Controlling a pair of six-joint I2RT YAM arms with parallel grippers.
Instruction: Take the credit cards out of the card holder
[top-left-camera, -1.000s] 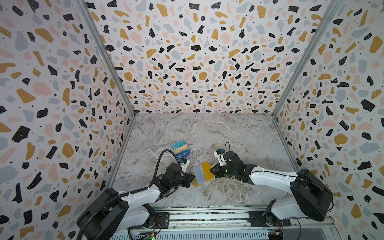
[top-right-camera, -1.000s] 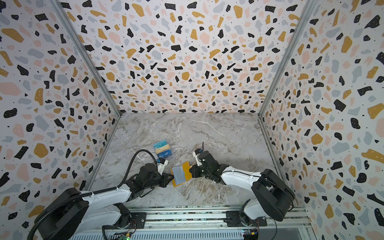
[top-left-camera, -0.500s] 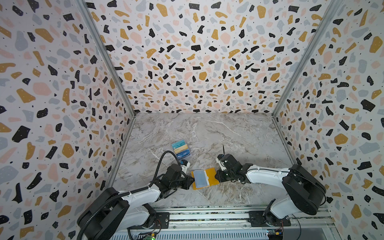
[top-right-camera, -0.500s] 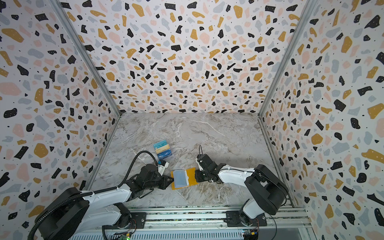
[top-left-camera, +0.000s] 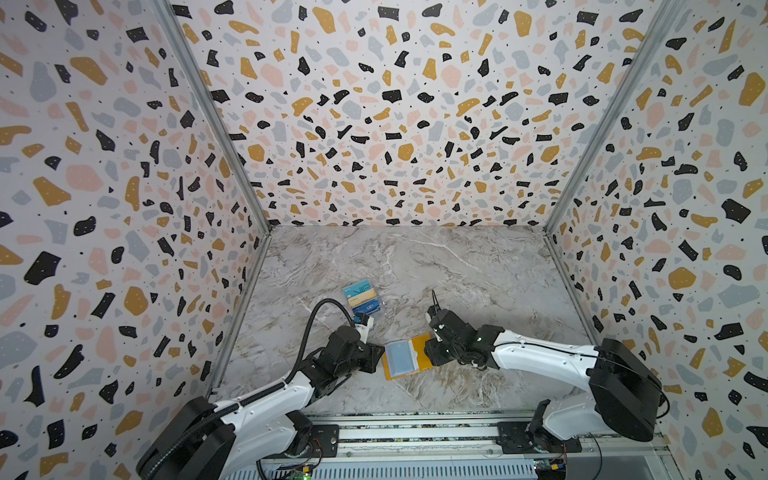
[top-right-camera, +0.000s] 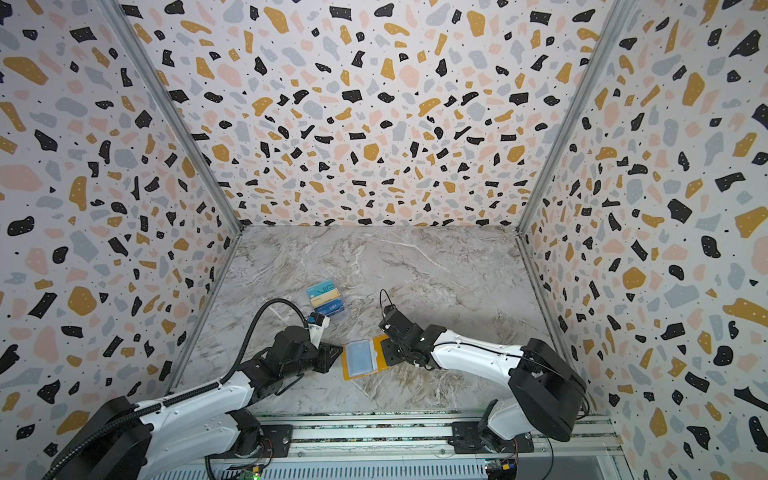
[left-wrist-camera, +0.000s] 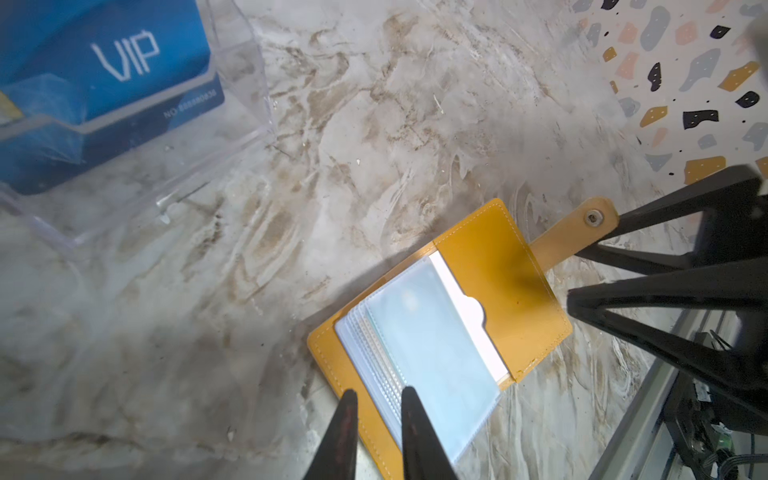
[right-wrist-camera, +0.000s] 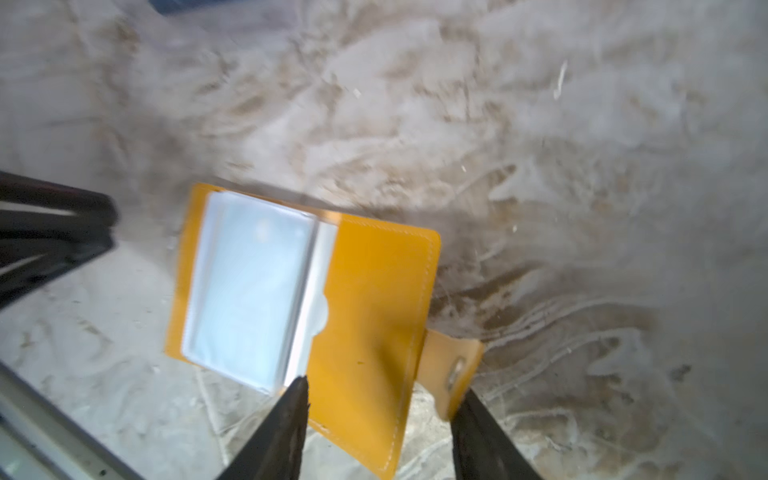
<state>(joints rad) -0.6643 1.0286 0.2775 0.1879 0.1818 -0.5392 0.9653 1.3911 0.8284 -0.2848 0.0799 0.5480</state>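
One marble-patterned bench (top-left-camera: 457, 270) carries everything in view. Next in size, the left hand (left-wrist-camera: 376, 399) sits low at one outer edge of the yellow card holder (top-left-camera: 405, 359). Its jaws are parted by a narrow gap and nothing is visibly clamped between them. The right hand (right-wrist-camera: 382, 390) sits at the opposite edge with its jaws wide apart, straddling a cover corner and gripping nothing. The yellow card holder lies opened flat on the bench between the two hands, with its plastic sleeves (left-wrist-camera: 432, 345) facing up. Whether any sleeve contains a card cannot be determined, because the top one shows only a pale blur. A clear acrylic tray (left-wrist-camera: 245, 83) stands farther back, well apart from the holder. The credit cards (top-left-camera: 363, 296) are in it in overlapping steps: teal card (top-left-camera: 357, 288), beige card (top-left-camera: 362, 296) and blue card (left-wrist-camera: 124, 54) lettered "VIP". The snap strap (left-wrist-camera: 577, 228) extends from the cover toward the right hand. Handling assessment: each card is likely light, thin, stiff and slick, so it offers little to pinch when flush. Grip it across an exposed edge, squarely, with moderate force. For a sleeved card, the thumb notch (left-wrist-camera: 478, 309) is the probable access point. The holder appears soft and may slide on the smooth bench, so one hand should pin the cover.
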